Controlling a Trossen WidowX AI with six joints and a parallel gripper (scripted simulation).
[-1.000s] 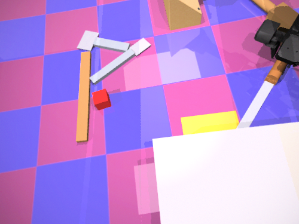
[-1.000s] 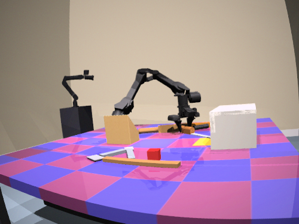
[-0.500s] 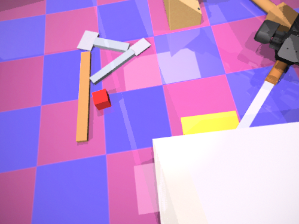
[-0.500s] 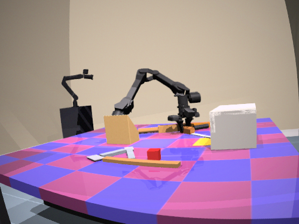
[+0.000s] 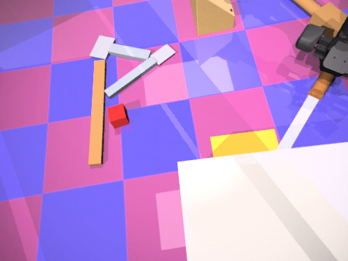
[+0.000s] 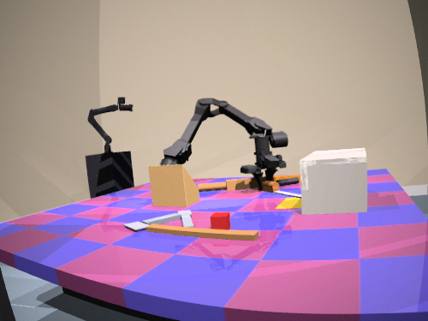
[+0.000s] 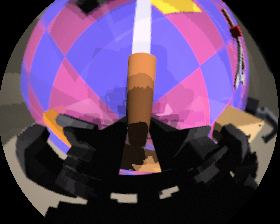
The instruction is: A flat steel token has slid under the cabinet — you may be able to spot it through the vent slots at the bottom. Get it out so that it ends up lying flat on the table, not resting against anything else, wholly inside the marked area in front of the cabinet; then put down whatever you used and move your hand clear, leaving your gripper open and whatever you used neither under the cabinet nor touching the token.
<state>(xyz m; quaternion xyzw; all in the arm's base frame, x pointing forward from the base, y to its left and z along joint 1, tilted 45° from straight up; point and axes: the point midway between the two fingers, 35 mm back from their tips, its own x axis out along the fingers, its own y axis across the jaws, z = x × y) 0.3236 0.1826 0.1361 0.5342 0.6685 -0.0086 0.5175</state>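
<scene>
The claw (image 5: 328,74) (image 6: 265,186) (image 7: 138,118) is closed around the brown handle (image 5: 320,85) (image 6: 271,187) (image 7: 142,75) of a tool, low over the table (image 5: 156,143) (image 6: 317,241) (image 7: 95,55). The tool's long white blade (image 5: 299,122) (image 6: 288,193) (image 7: 142,27) runs toward the white cabinet (image 5: 236,205) (image 6: 334,186), and its far end is hidden from above by the cabinet's top.

The cabinet stands upright on the table. Its vent slots are out of sight, so what lies beneath or inside it cannot be told, and neither can the place of the steel token. In front of it is the yellow marked area (image 5: 245,143) (image 6: 288,203) (image 7: 177,6), partly hidden by the cabinet from above; the blade passes just beside it.

Well apart from the cabinet, a red cube (image 5: 117,116) (image 6: 220,221) (image 7: 235,31) sits near a flat wooden strip (image 5: 97,115) (image 6: 201,232). Two grey bars with paler end pieces lie near them. A tan block (image 5: 212,14) (image 6: 169,186) (image 7: 240,122) with a sloping face stands upright, well away from the cabinet.
</scene>
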